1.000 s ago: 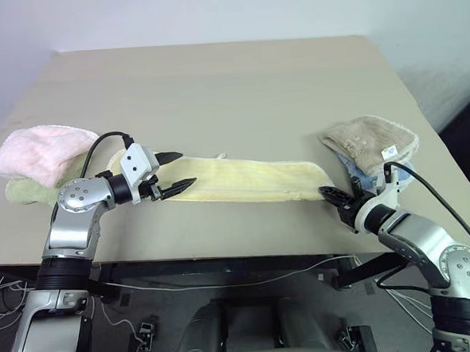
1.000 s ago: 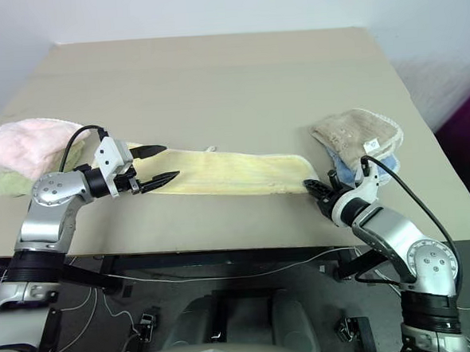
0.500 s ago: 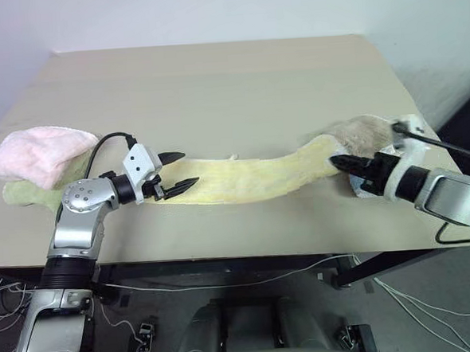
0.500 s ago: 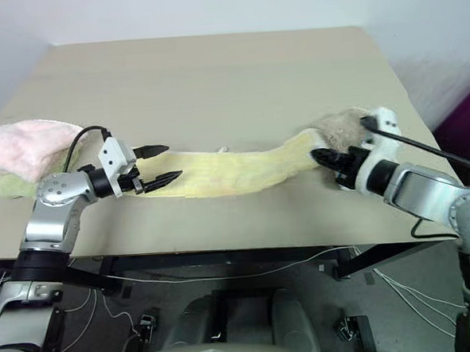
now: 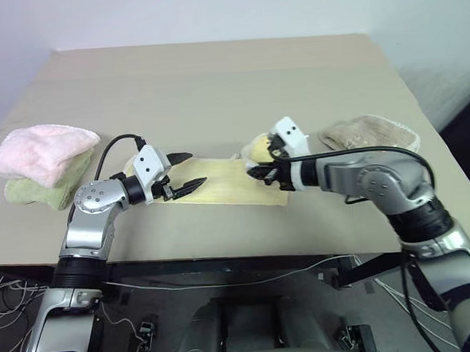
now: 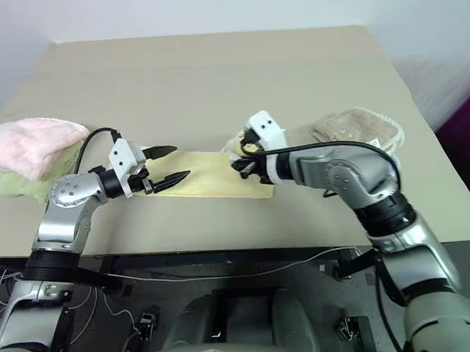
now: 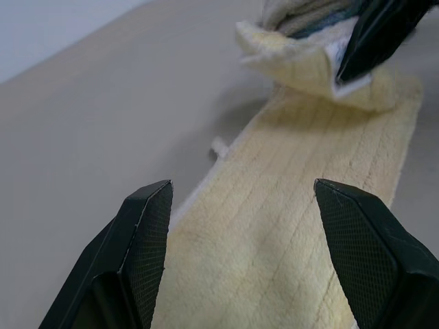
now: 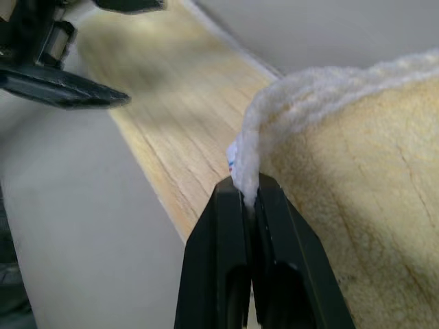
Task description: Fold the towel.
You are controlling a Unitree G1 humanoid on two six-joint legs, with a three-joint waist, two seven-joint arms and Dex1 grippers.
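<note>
Fingers of the right gripper [image 8: 248, 199] are pinched shut on the hemmed end of the towel [image 5: 220, 186], lifted above the desk [image 5: 213, 81] and doubled back over the flat part. Fingers of the left gripper [image 5: 188, 170] stand wide apart and hold nothing; they hover just over the towel's other end, one finger to each side of the strip. The pale yellow towel lies as a narrow band along the near edge of the desk, its long axis running between the two grippers. The coming move turns on this: the carried end must travel along that axis toward the left gripper, which is nearer the free end. A pink towel [image 5: 46, 150] is stacked on a green one toward the left edge; a tan towel [image 5: 372, 132] lies toward the right edge. Compared with a second earlier, the right gripper has swung from the near right of the desk to mid-desk, raising the towel's end, so the flat strip is shorter; the left gripper has kept its place.
</note>
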